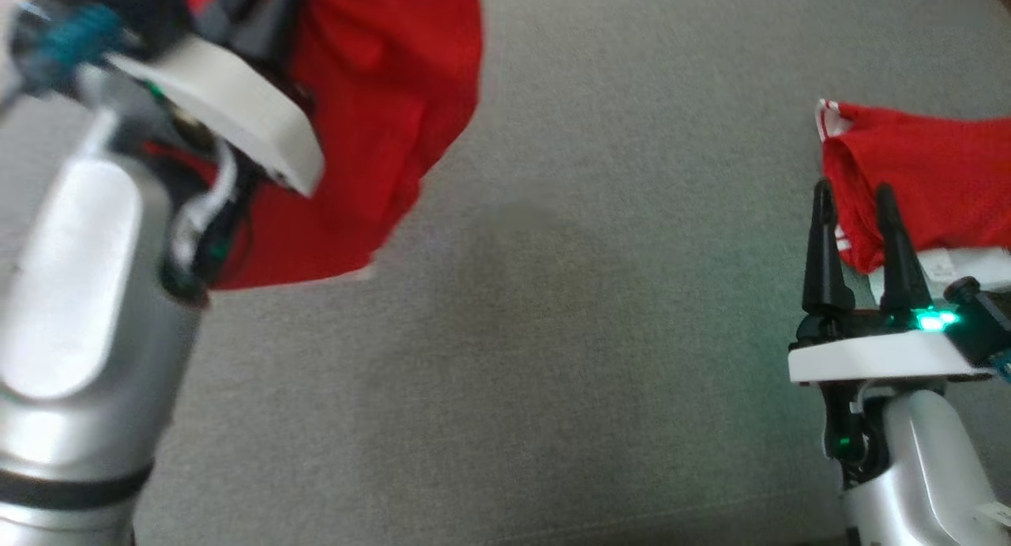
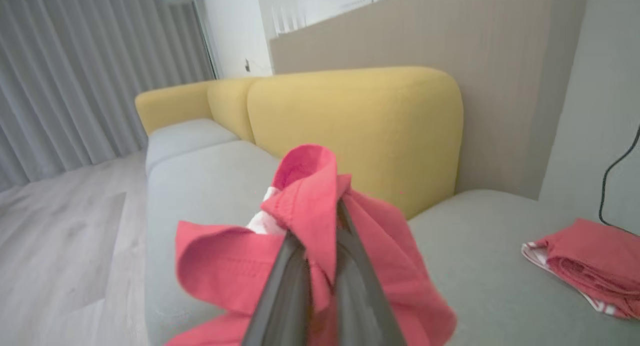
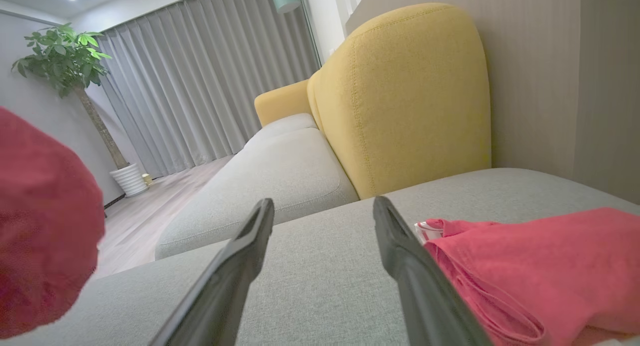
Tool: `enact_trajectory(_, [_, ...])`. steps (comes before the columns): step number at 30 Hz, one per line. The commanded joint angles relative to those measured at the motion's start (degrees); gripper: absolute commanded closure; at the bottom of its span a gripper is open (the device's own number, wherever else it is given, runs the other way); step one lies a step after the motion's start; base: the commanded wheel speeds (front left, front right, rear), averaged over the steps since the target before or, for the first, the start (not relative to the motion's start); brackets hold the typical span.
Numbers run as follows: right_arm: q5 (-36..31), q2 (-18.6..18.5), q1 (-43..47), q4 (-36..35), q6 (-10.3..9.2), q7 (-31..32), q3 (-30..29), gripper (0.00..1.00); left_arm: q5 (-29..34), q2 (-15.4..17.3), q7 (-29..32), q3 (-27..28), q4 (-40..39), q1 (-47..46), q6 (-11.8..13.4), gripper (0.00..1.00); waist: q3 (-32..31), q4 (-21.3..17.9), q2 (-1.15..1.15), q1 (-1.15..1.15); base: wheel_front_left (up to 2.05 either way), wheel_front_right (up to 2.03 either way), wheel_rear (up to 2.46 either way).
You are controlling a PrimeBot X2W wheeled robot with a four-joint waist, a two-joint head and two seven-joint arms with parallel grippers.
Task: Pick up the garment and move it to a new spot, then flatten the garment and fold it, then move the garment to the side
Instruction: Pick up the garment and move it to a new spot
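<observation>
Near right, your right gripper [image 1: 853,189] sits low over the grey sofa seat [image 1: 592,333], its two dark fingers spread wide and empty; just beside it, slightly farther, lies a second red garment [image 1: 932,182], folded. On the left, your left gripper [image 2: 320,236] is pressed together, pinching the red garment [image 1: 387,96], which hangs bunched above the seat; the cloth looks light, soft and limp, so it will likely sag and crumple when set down; take a hem or corner to spread it. Farthest stands the yellow backrest [image 3: 410,95].
</observation>
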Motion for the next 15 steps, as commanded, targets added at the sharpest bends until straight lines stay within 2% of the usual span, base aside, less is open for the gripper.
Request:
enact_trajectory(1, [0.64, 0.07, -1.72, -2.53, -0.05, -0.60, 2.09, 0.00, 0.10, 1.75, 1.38, 1.05, -2.29, -1.09, 0.58, 1.00, 2.20, -1.86, 0.00, 0.00, 0.00, 0.00, 0.00])
enact_trajectory(6, [1.96, 0.07, -4.15, -4.25, -0.05, -0.61, 3.62, 0.00, 0.78, -2.14, 1.58, -2.42, 1.44, -2.35, 0.99, 1.00, 6.31, -5.25, 0.00, 0.00, 0.00, 0.00, 0.00])
enact_trajectory(12, [3.48, 0.07, -6.26, -4.94, -0.05, -0.62, 5.43, 0.00, 1.45, -7.98, -2.71, -5.32, 14.03, -6.95, 0.51, 1.00, 9.44, -9.32, 0.00, 0.00, 0.00, 0.00, 0.00])
enact_trajectory(13, [3.69, 0.07, -6.50, -4.90, -0.05, -0.62, 5.63, 0.00, 1.46, -8.66, -3.34, -5.74, 16.27, -7.62, 0.15, 0.20, 9.69, -9.81, 0.00, 0.00, 0.00, 0.00, 0.00])
enact_trajectory(14, [3.89, 0.07, -6.71, -4.86, -0.05, -0.62, 5.79, 0.00, 1.06, -9.38, -3.89, -5.70, 18.41, -8.22, -0.02, 0.00, 9.91, -10.21, 0.00, 0.00, 0.00, 0.00, 0.00])
enact_trajectory(15, [4.07, 0.07, -6.87, -4.83, -0.05, -0.62, 5.89, 0.00, 0.77, -9.82, -4.35, -5.69, 20.34, -8.86, -0.34, 0.00, 10.03, -10.51, 0.00, 0.00, 0.00, 0.00, 0.00])
